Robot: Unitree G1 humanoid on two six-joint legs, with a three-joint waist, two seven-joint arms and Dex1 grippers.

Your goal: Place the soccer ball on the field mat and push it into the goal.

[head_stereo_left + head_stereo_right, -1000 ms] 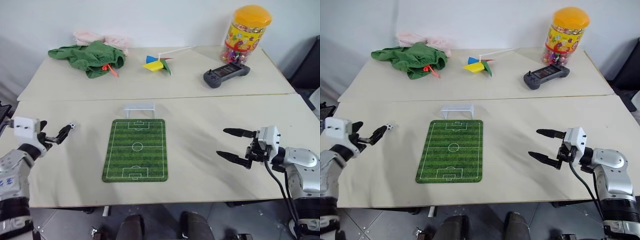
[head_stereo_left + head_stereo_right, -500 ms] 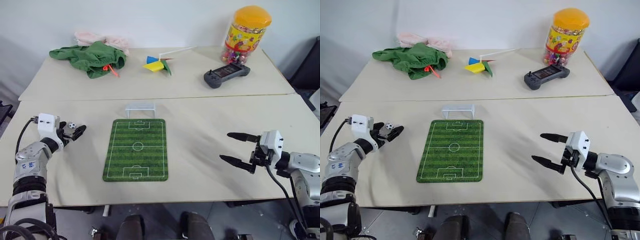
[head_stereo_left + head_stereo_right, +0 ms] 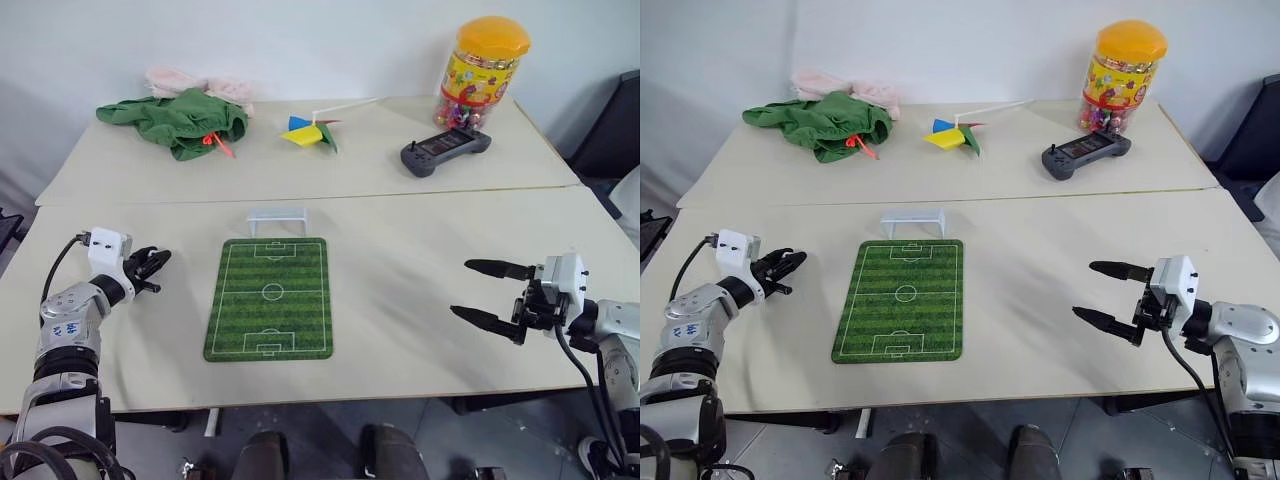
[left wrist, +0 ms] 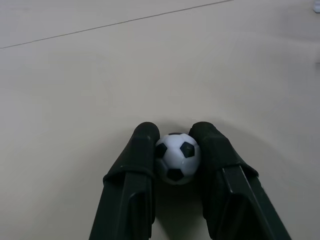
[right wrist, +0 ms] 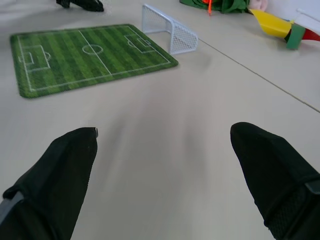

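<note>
Left wrist view: the left pincer (image 4: 177, 145) is clenched on the ball (image 4: 177, 157), its two black fingers (image 4: 141, 150) pressing the ball from either side just above the pale bench (image 4: 150, 65). A second ago these fingers were spread wide with the ball resting loose at their tips; half a second ago it sat between them; now they have closed in and caught it. The arm has also come in and down toward the mat since then.

Seen from the head, the left pincer sits at the left of the bench, near the mat (image 3: 270, 298) but apart from it, with bare bench between. The ball is not yet on the mat. The mat lies flat in the middle of the near bench, its long side running away from the robot. The goal (image 3: 277, 220) stands just beyond the mat's far short edge, mouth facing the mat.

The right pincer (image 3: 488, 294) hangs released at the right, fingers wide apart and grasping nothing, well away from the mat.

With the ball now secured, the pickup looks done. The next step is likely to carry it right, over the mat, and set it down on the grass print before any push toward the goal.
</note>
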